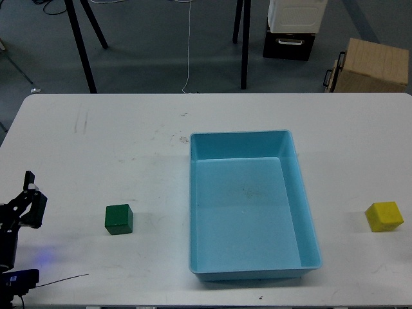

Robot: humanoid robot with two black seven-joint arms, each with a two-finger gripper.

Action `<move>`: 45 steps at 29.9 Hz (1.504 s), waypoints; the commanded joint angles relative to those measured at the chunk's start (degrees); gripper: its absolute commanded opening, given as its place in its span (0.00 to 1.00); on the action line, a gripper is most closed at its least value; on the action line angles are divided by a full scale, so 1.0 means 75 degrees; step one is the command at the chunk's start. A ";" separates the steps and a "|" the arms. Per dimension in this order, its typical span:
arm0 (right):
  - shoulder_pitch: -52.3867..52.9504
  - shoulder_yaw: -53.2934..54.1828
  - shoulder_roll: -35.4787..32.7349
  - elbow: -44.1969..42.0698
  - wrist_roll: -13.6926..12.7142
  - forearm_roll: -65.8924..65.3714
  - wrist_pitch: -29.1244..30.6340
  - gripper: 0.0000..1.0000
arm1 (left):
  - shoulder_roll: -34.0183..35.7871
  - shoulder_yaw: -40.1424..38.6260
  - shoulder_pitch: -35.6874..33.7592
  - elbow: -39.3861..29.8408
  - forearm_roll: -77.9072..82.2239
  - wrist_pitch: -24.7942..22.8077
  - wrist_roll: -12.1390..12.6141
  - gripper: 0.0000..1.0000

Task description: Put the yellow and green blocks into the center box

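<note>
A white desk (129, 129) fills most of the head view, and on it sits a light blue box (302, 193), open at the top and rectangular, with its long sides running from the far edge toward the near edge. The box stands a little right of the middle of the desk, its near wall close to the near edge. Nothing lies inside it; only its pale blue floor shows.

The green block (119, 219) rests flat on the desk left of the box, toward the near-left corner, well apart from the box wall. The yellow block (385, 216) rests on the opposite side, near the right edge of the desk, about level with the green one and also well apart from the box. Both blocks are outside the box.

The left claw (31, 199) rises at the left edge of the desk near the near-left corner, left of the green block and not touching it. Its two dark fingers (38, 211) stand a little apart with a gap between them, and nothing is held there. A blue glow shows on the desk surface just below the arm. The right claw does not appear in this view.

Beyond the far edge, dark stand legs (80, 38) and a wooden crate (373, 64) stand on the grey floor.
</note>
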 commanded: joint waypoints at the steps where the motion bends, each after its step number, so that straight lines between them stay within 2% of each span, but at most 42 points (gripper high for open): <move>1: 0.0135 0.0003 0.0158 -0.0065 0.0009 -0.0007 0.0000 1.00 | 0.0000 -0.0006 -0.0008 -0.0012 0.0000 0.0000 -0.0006 1.00; 4: 0.0182 0.0108 -0.0040 -0.0065 0.0009 -0.0066 0.0000 1.00 | 0.0000 -0.0006 -0.0019 0.0000 0.0000 0.0000 -0.0018 1.00; 6: 0.0241 0.0179 -0.0554 -0.0053 -0.0003 -0.0217 -0.0204 1.00 | -0.0011 -0.0006 -0.0078 0.0000 0.0000 0.0000 -0.0018 1.00; 14: 0.0837 0.0004 -0.3693 -0.0053 -0.0085 -0.2430 -0.1224 1.00 | -0.0058 0.0006 -0.0207 0.0012 0.0000 0.0000 -0.0018 1.00; 19: 0.2159 -0.1247 -0.5464 -0.0100 -0.0600 -0.4129 -0.1577 1.00 | -0.0070 0.0029 -0.0277 0.0012 0.0000 0.0000 -0.0007 1.00; 24: 0.4548 -0.3461 -0.6895 -0.0720 -0.1302 -0.4998 -0.1776 1.00 | -0.0094 0.0205 -0.0453 0.0012 0.0011 0.0000 -0.0018 1.00; 28: 0.6833 -0.5534 -0.6967 -0.0838 -0.1737 -0.6203 -0.1718 1.00 | -0.0094 0.0357 -0.0558 0.0012 0.0011 0.0000 -0.0030 1.00; 32: 0.8522 -0.7526 -0.6827 -0.0850 -0.1878 -0.7165 -0.1718 1.00 | -0.0187 0.0369 -0.0605 0.0023 0.0011 0.0000 -0.0030 1.00; 36: 0.9987 -0.9378 -0.6231 -0.0944 -0.2123 -0.7834 -0.1671 1.00 | -0.0258 0.0381 -0.0664 0.0035 0.0046 0.0000 -0.0018 1.00; 39: 1.1031 -1.0727 -0.5808 -0.1085 -0.2463 -0.8233 -0.1251 1.00 | -0.0281 0.0404 -0.0746 0.0035 0.0046 0.0000 -0.0018 1.00; 43: 1.2332 -1.2333 -0.5725 -0.1050 -0.2967 -0.9180 0.0000 1.00 | -0.0281 0.0416 -0.0828 0.0035 0.0046 0.0000 -0.0018 1.00; 45: 1.2743 -1.2815 -0.5725 -0.1038 -0.3143 -0.9603 0.0000 1.00 | -0.0293 0.0416 -0.0875 0.0047 0.0046 0.0000 -0.0018 1.00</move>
